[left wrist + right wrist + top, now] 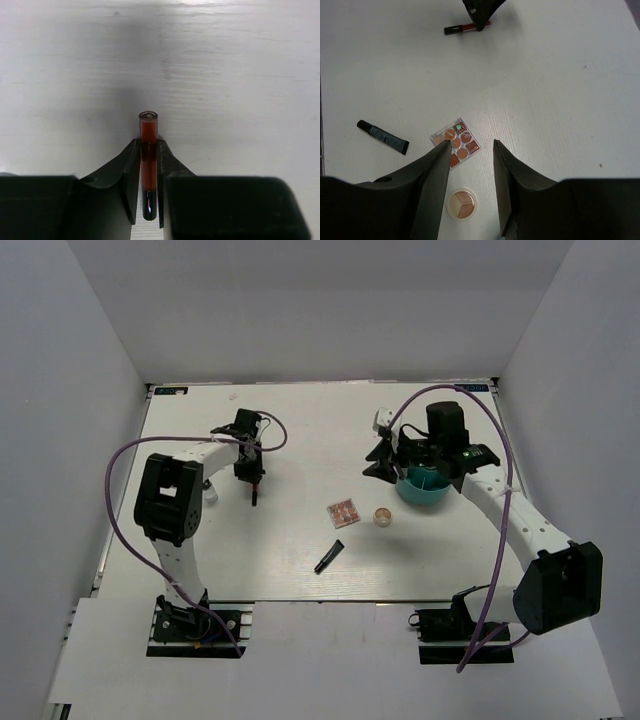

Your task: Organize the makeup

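Two arms work over a white table (pixel 300 430). Far left, at about 10 o'clock from the table's centre, the left gripper (pixel 250 476) is down at the surface with its jaws clamped on the thin red-black pencil (pixel 148 131). Its wrist view shows the red barrel pinched between both fingers (pixel 127 167), with the clear red end sticking out past the tips and the dark end back between the jaws. The pencil lies flat on the table. Near centre sits the square pinkish-brown palette (pixel 343 512), lid side up and pans visible. The short black tube (pixel 328 557) lies at the palette's 7 o'clock, well apart from it. The round beige compact (pixel 383 517) is just at the palette's 3 o'clock, not touching it. At the compact's 2 o'clock stands the teal cup (pixel 420 492), partly covered by the right arm. The right gripper (pixel 376 462) hangs above the table at the cup's 9 o'clock, its jaws spread with nothing between them; bare table and a corner of the palette show through the gap. The white bottle (pixel 382 421) sits far off at that gripper's 9 o'clock, not touching it.
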Robot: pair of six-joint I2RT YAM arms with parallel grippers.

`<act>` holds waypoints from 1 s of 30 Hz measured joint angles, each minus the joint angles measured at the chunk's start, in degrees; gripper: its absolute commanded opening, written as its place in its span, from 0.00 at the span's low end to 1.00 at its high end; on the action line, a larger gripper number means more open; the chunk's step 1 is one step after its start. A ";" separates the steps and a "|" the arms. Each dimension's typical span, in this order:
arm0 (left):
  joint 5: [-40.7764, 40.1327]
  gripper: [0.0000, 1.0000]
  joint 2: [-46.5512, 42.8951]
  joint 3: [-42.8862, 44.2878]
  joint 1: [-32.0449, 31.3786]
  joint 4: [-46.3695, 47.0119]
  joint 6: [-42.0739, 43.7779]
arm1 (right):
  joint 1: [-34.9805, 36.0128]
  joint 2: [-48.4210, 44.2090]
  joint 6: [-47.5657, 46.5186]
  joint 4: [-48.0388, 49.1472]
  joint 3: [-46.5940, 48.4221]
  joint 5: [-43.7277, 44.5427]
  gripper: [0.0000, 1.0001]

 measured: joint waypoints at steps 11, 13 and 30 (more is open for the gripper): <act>18.56 0.05 -3.80 -2.95 -3.23 8.24 -2.21 | -4.37 -0.33 12.46 2.49 0.57 10.91 0.00; 21.53 0.05 -4.46 -0.50 -4.55 9.20 -2.67 | -5.90 -0.09 15.96 3.02 1.60 13.38 0.00; 33.86 0.00 1.90 20.63 -19.80 33.81 -9.53 | -20.06 1.01 30.51 5.92 6.14 23.47 0.00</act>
